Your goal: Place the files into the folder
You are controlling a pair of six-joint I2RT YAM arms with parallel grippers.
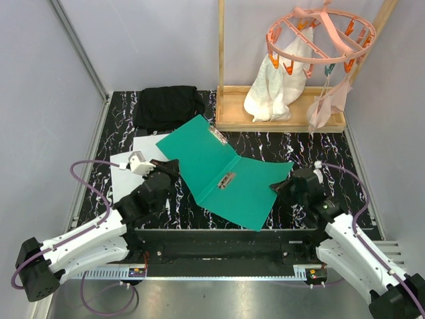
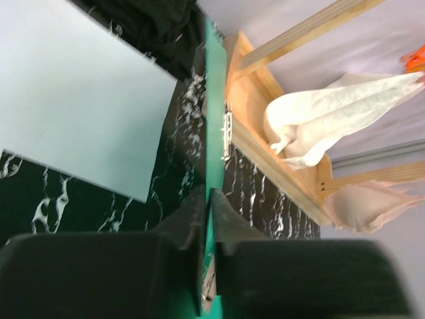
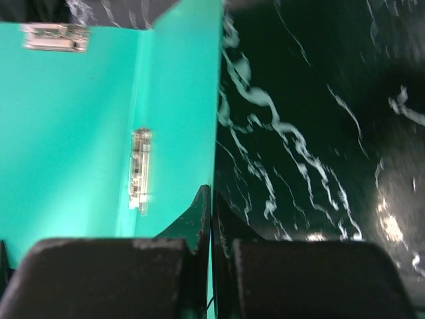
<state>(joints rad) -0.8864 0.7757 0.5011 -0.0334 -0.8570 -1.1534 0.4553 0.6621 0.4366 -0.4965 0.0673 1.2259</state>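
Open folder held at both side edges

The folder (image 1: pixel 222 174) is spread open mid-table; its left edge is clenched by the left gripper (image 1: pixel 172 165), its right edge by the right gripper (image 1: pixel 275 189). The files (image 1: pixel 141 147) are seen just left of it.

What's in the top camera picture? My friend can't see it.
An open green folder sits mid-table, its sides pinched by the left fingers and right fingers. White papers lie on the black table beside the left arm.
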